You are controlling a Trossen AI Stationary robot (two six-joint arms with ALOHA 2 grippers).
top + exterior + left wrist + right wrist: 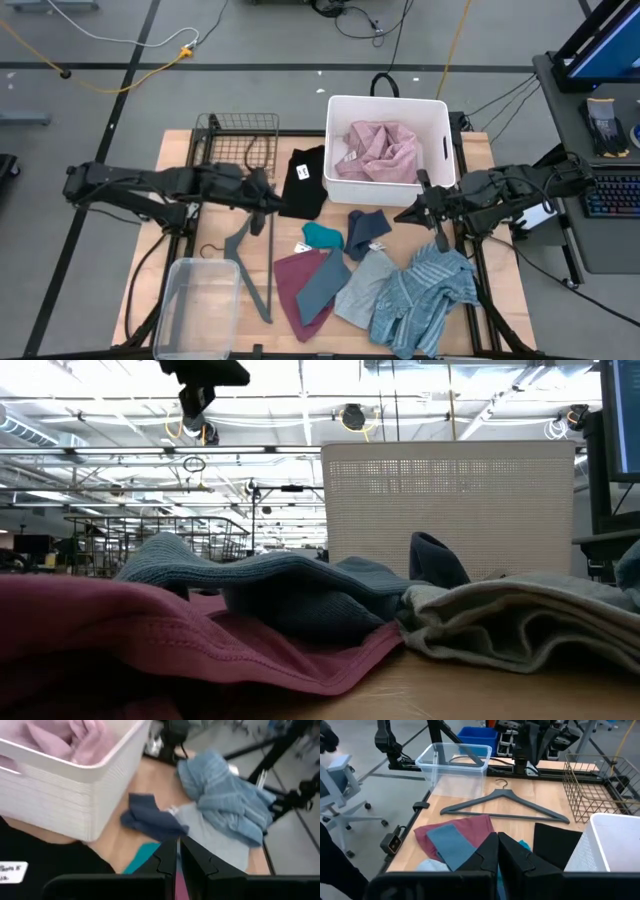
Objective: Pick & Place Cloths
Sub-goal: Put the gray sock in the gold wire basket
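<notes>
- The left gripper (268,196), jaws together and empty, hovers by the wire basket (237,135) near the surface's far edge.
- The black cloth (303,183) lies just left of the white bin (386,108), which holds the pink cloth (375,152).
- Maroon (292,283), teal (322,236), dark blue (365,229), grey-blue (362,288) and striped (425,297) cloths lie toward the near edge.
- The right gripper (402,215), jaws together and empty, hangs beside the dark blue cloth.

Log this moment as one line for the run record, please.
pink cloth: in white bin | other cloths: on table | left gripper: jaws shut, empty, by black cloth | right gripper: jaws shut, empty, by bin
</notes>
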